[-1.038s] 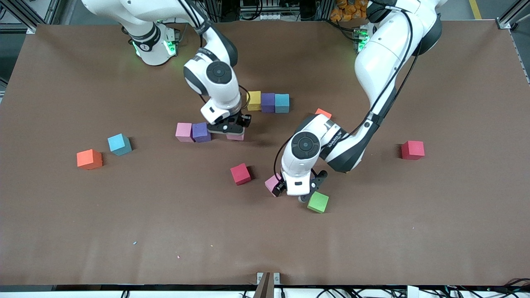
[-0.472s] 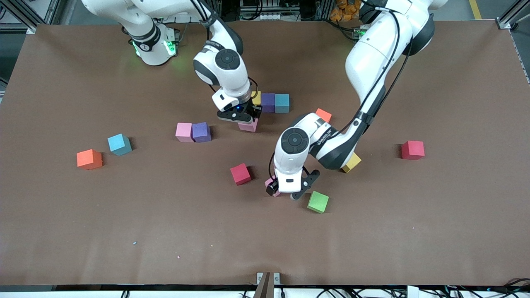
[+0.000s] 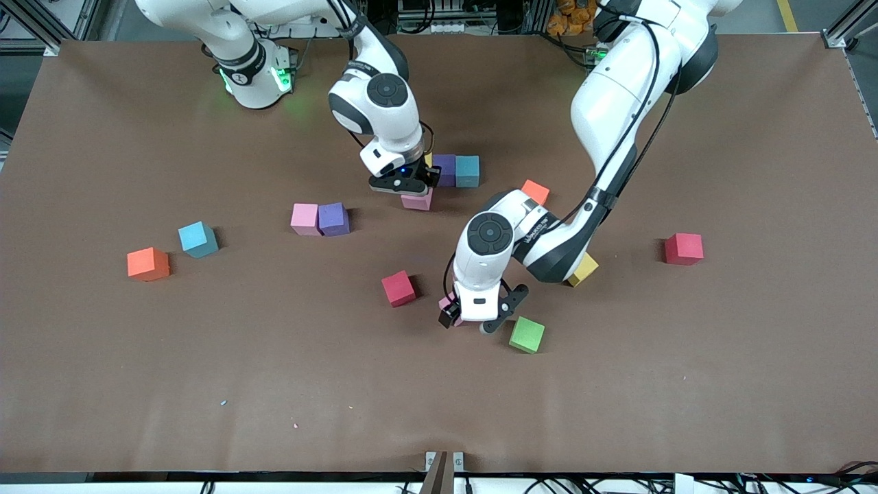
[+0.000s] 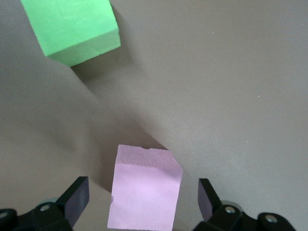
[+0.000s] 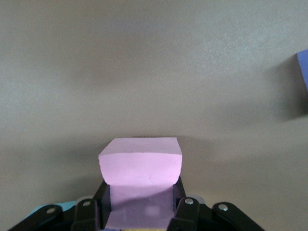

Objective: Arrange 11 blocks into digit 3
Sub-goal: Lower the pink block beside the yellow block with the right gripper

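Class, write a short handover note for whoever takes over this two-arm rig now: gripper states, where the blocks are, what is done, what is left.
Right gripper: shut on a pink foam cube, beside the purple cube and blue cube of the started row.
Left gripper: open, straddling another pink cube, not gripped; green cube beside it.
Done: that row, plus a pink-purple pair.
Left: most of the digit; the other cubes lie scattered.

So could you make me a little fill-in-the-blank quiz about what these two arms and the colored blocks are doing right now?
1. The right gripper is shut on a ____ block.
2. The left gripper hangs open around another pink block, with a ____ block lying beside it.
3. In the row by the right gripper, the purple block touches a ____ block.

Missing words: pink; green; blue
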